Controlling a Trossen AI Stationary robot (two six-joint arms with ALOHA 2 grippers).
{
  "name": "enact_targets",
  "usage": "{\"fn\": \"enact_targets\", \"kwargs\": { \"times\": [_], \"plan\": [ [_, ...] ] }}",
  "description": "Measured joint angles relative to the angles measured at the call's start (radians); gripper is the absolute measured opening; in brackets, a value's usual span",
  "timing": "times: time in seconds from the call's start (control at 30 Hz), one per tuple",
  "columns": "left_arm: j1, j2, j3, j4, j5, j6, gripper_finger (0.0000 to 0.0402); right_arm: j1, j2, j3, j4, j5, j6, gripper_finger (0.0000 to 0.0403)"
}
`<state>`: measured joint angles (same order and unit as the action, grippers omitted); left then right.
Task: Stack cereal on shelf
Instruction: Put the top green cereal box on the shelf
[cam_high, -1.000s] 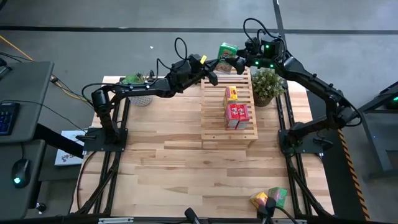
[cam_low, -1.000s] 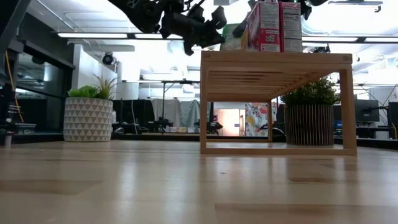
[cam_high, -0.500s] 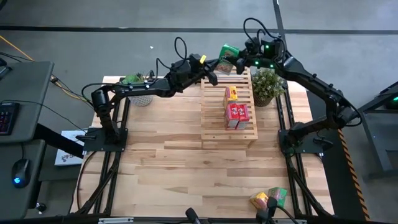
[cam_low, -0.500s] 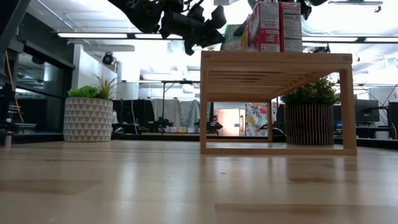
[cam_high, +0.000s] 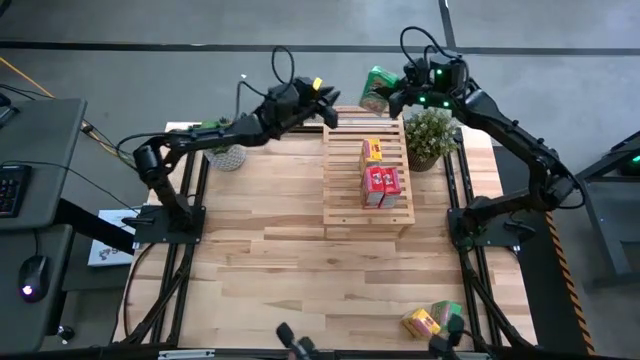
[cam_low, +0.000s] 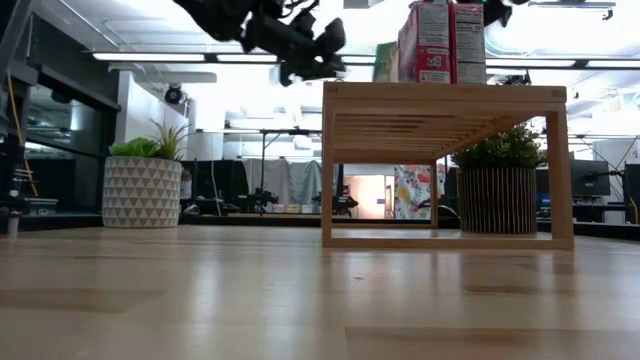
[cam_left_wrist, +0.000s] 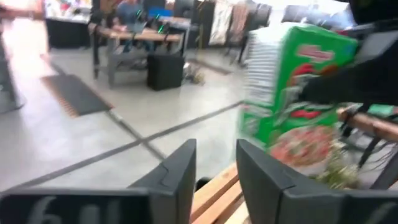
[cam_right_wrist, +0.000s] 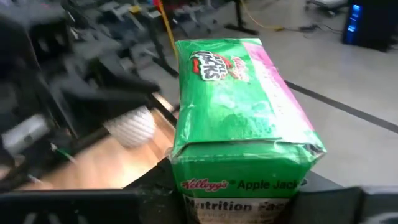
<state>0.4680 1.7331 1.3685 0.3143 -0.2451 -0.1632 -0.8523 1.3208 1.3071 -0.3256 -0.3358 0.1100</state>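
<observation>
The green cereal box (cam_high: 377, 88) hangs in the air past the far end of the shelf (cam_high: 345, 200), a light slatted wooden rack. My right gripper (cam_high: 393, 97) is shut on it. My left gripper (cam_high: 326, 106) stands open a little to the box's left, nothing between its fingers (cam_left_wrist: 214, 174). The left wrist view shows the green box (cam_left_wrist: 292, 99) ahead of it, apart. One yellow box (cam_high: 372, 150) and two red boxes (cam_high: 381, 186) stand on the shelf top. In the low view the red boxes (cam_low: 440, 40) rise from the shelf (cam_low: 445, 95), with the green box (cam_low: 385, 60) behind. My right gripper pinches the green box's end nearest the wrist (cam_right_wrist: 242, 186) between its two fingers (cam_right_wrist: 152, 183), one on each side. The fingers come from the table's right, nearly level and slanting slightly down. The box juts forward past them, tilted and lifted clear of shelf and table.
A leafy potted plant (cam_high: 430, 135) stands just right of the shelf's far end, and another in a white pot (cam_high: 226, 150) sits at the far left. A yellow box (cam_high: 418, 321) and a green box (cam_high: 447, 314) lie at the table's near edge.
My left gripper has let go of the green box and drawn back toward the table's left, leaving a gap to the box. The box stays in the air in my right gripper alone and has shifted slightly toward the right.
</observation>
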Motion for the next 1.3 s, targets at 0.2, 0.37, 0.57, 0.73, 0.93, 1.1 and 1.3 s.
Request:
{"fn": "enact_targets", "kwargs": {
  "times": [0.2, 0.37, 0.57, 0.73, 0.93, 1.1, 1.3],
  "plan": [
    [0.048, -0.116, 0.001, -0.207, 0.034, 0.009, 0.015, -0.018, -0.063, 0.0, -0.244, 0.086, -0.07, 0.0125],
    [0.063, -0.183, -0.039, -0.269, 0.108, 0.02, 0.0158, 0.038, -0.097, 0.0, -0.469, 0.169, -0.074, 0.0125],
    [0.067, -0.275, -0.216, -0.075, 0.113, -0.015, 0.0158, 0.188, -0.119, 0.0, -0.551, 0.438, 0.041, 0.0125],
    [0.069, -0.333, -0.336, 0.005, 0.101, -0.083, 0.0158, 0.281, -0.113, 0.0, -0.447, 0.638, 0.238, 0.0125],
    [0.069, -0.365, -0.389, 0.013, 0.086, -0.142, 0.0158, 0.298, -0.069, 0.0, -0.308, 0.759, 0.428, 0.0125],
    [0.068, -0.365, -0.389, 0.022, 0.086, -0.158, 0.0158, 0.318, 0.01, 0.0, -0.244, 0.76, 0.513, 0.0125],
    [0.068, -0.365, -0.389, 0.02, 0.086, -0.16, 0.0158, 0.367, 0.07, 0.0, -0.248, 0.86, 0.519, 0.0125]
  ]
}}
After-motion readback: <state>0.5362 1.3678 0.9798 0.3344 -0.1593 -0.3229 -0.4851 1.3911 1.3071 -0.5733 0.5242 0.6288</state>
